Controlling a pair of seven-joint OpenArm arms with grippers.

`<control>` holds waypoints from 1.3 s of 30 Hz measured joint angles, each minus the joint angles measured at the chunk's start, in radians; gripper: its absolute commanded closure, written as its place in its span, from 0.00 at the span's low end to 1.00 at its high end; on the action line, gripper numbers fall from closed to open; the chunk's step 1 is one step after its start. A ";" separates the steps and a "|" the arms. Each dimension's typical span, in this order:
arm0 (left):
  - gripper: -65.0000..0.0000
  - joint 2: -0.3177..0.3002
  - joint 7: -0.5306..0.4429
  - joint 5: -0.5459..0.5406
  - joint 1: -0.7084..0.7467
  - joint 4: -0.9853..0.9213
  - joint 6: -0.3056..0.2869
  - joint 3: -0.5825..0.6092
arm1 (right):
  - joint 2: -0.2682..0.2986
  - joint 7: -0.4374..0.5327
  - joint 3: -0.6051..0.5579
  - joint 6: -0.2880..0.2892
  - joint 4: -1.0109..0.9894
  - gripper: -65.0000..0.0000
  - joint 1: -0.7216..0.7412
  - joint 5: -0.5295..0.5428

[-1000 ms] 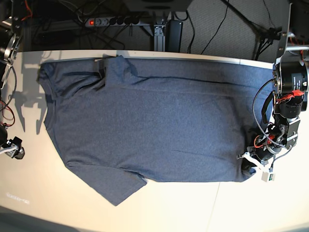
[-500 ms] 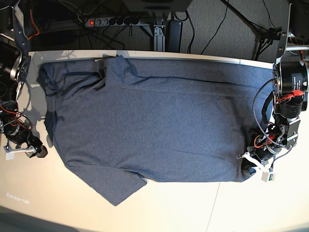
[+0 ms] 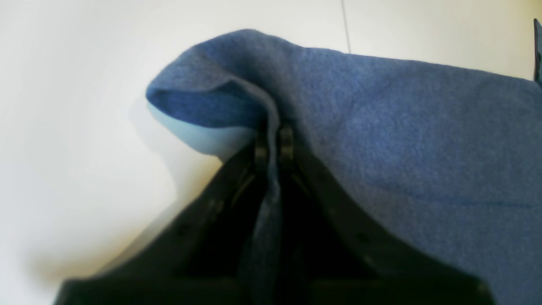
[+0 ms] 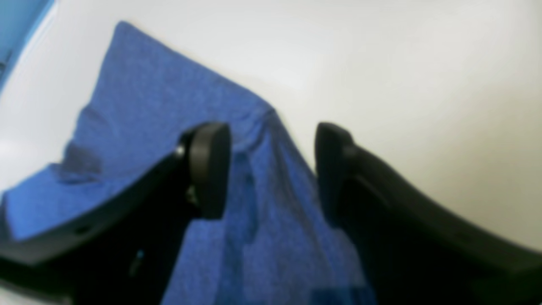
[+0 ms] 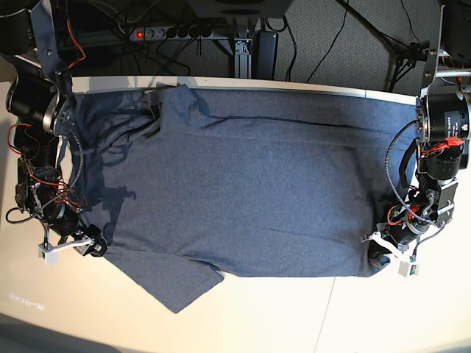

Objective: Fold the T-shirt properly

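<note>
Cream table (image 5: 243, 316): we see the T-shirt (image 5: 243, 191) spread flat.
Left gripper (image 3: 271, 142): clamped on the hem.
Right gripper (image 4: 271, 169): jaws apart over the shirt edge.
Behind: a power strip (image 5: 173, 32), cables.

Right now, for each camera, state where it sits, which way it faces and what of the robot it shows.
Base: overhead, looking down on the table and spread T-shirt; both arms at its sides.
Left wrist: behind the left gripper, shut on a T-shirt corner.
Right wrist: behind the right gripper, open astride a T-shirt edge.
Shared: all show the T-shirt; base also shows both grippers, blurrily.
</note>
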 measured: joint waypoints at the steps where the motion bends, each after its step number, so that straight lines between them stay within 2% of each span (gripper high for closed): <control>1: 1.00 0.000 0.000 0.000 0.000 0.000 0.000 0.000 | -0.002 -0.002 0.000 0.002 0.000 0.48 0.003 -0.009; 4: 1.00 0.000 0.000 -0.001 0.000 0.000 0.000 0.000 | -0.012 -0.002 -0.051 0.003 0.000 0.48 0.022 -0.053; 7: 1.00 0.000 0.001 -0.001 0.000 0.000 0.000 0.000 | -0.013 -0.002 -0.169 0.003 0.000 0.48 0.048 -0.090; 13: 1.00 0.000 0.002 -0.002 0.000 0.000 0.000 0.000 | -0.020 0.015 -0.402 0.003 0.000 0.48 0.077 -0.092; 19: 1.00 0.000 -0.002 -0.002 0.000 0.000 0.000 0.000 | -0.018 0.028 -0.457 0.002 0.000 0.49 0.077 -0.092; 20: 1.00 0.000 -0.002 -0.002 0.000 0.000 0.000 0.000 | -0.017 0.028 -0.457 0.002 0.000 0.51 0.077 -0.092; 24: 1.00 0.000 -0.015 0.002 0.000 0.000 0.000 0.000 | -0.013 0.044 -0.459 0.002 0.000 0.75 0.077 -0.092; 27: 1.00 -0.001 -0.021 0.002 0.001 0.000 0.000 0.000 | -0.008 0.103 -0.459 0.002 0.000 0.98 0.074 -0.134; 32: 1.00 -0.018 -0.024 0.002 0.003 -0.001 0.000 0.000 | -0.003 0.131 -0.459 0.002 0.023 1.00 0.071 -0.242; 39: 1.00 -0.029 -0.023 0.004 0.003 -0.002 -0.007 0.000 | -0.003 0.116 -0.461 0.002 0.075 1.00 0.063 -0.257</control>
